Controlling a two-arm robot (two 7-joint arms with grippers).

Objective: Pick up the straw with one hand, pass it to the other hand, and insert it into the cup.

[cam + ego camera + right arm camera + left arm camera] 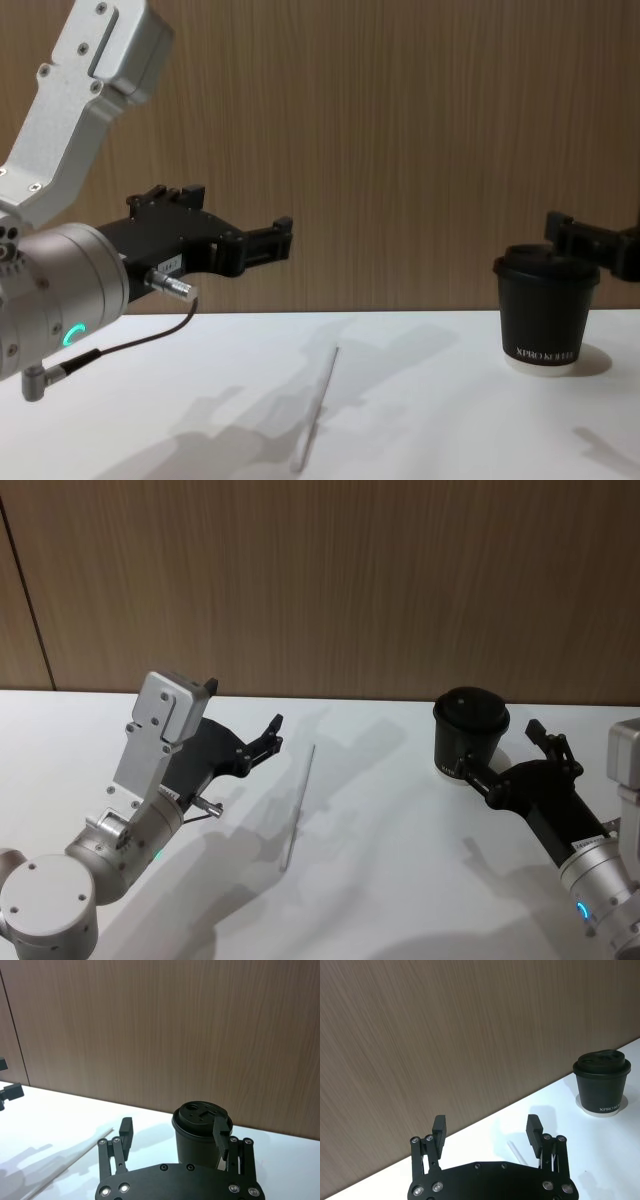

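The straw (pixel 299 805) is seen at full length in the head view, laid flat on the white bench (pixel 380 870) well to the left of the cup (pixel 470 730), its far end slanted slightly toward the cup. In the left wrist view the left tool (pixel 486 1125) is shown spread wide with nothing gripped, and a short end of the straw (pixel 514 1151) is seen on the bench beyond, through the gap between its fingers. From the chest view it is made plain that this tool is held up off the bench, farther left of the cup (pixel 545 320) than the straw (pixel 320 405); the cup's white lettering is also seen there. The right tool (pixel 503 752) is set close against the cup's near right side, wide open and empty. In the right wrist view one finger (pixel 220 1132) is laid across the cup (pixel 195 1132), so contact cannot be judged. A black cable (pixel 130 340) with a metal plug hangs by the left wrist, and a wood-panelled wall (pixel 320 580) stands behind the cup
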